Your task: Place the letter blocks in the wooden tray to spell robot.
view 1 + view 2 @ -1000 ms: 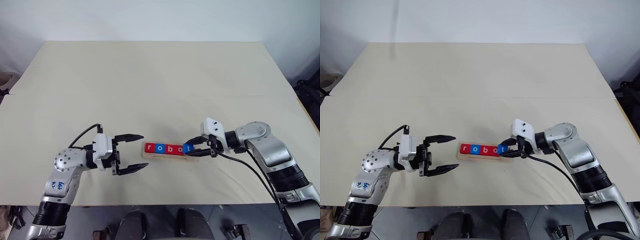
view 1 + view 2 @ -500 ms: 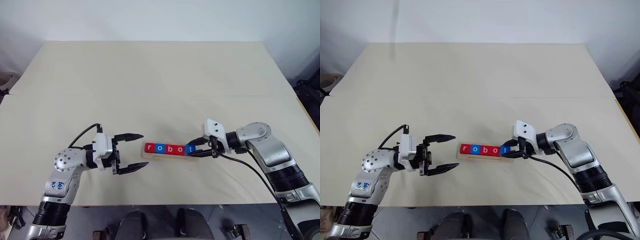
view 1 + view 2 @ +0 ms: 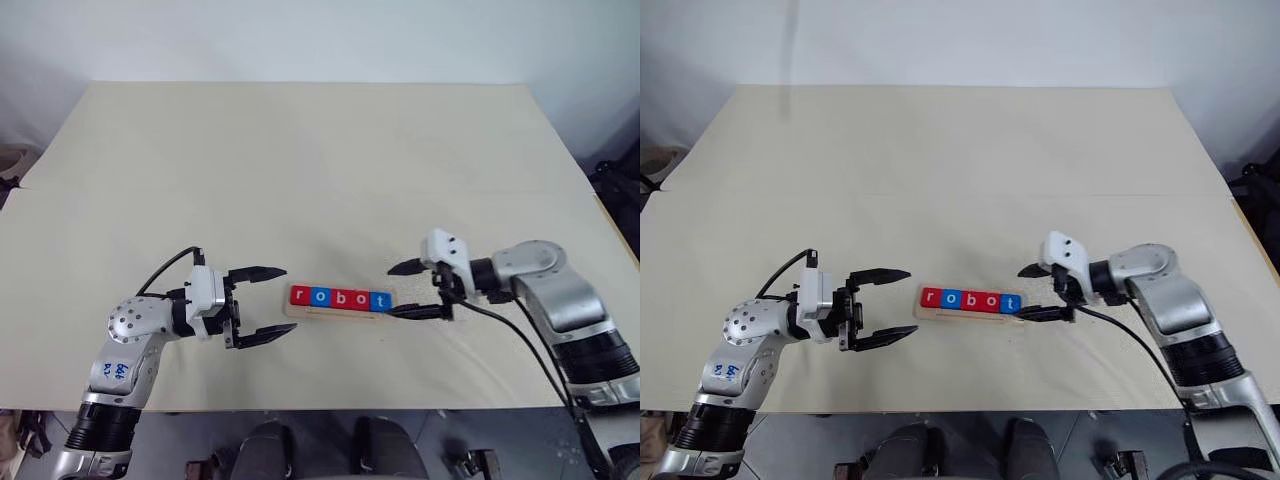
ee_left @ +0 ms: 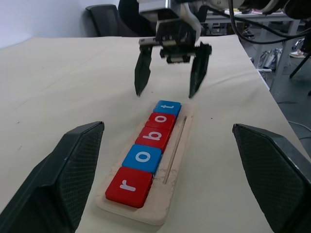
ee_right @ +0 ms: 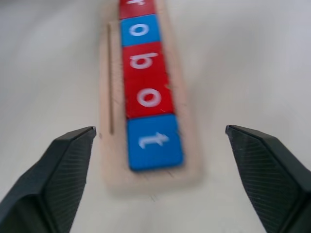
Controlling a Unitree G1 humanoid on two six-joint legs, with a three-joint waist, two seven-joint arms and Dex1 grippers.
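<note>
- Since all five blocks (image 3: 339, 298) sit in a row in the tray (image 4: 177, 154) and read r, o, b, o, t, the spelling looks finished, as far as I can judge.
- Tray: it lies flat on the table (image 3: 300, 160), between the two grippers, its length running from one toward the other.
- Contents: red r (image 4: 129, 186), blue o (image 4: 142, 158), red b (image 4: 153, 137), red o (image 4: 161, 121), blue t (image 5: 153, 141), edge to edge with no gap I can see.
- A groove (image 4: 176, 148) runs along the tray beside the tiles; nothing sits in it.
- Right gripper (image 3: 408, 289): fingers spread wide, holding nothing, just off the t end of the tray and clear of the tile, likely placed so that it cannot drag the t out of line.
- Left gripper (image 3: 265, 303): fingers also wide apart and empty, pointing level at the r end, near it but not touching, probably parked there out of the way.
- Nothing else lies on the table near the tray.
</note>
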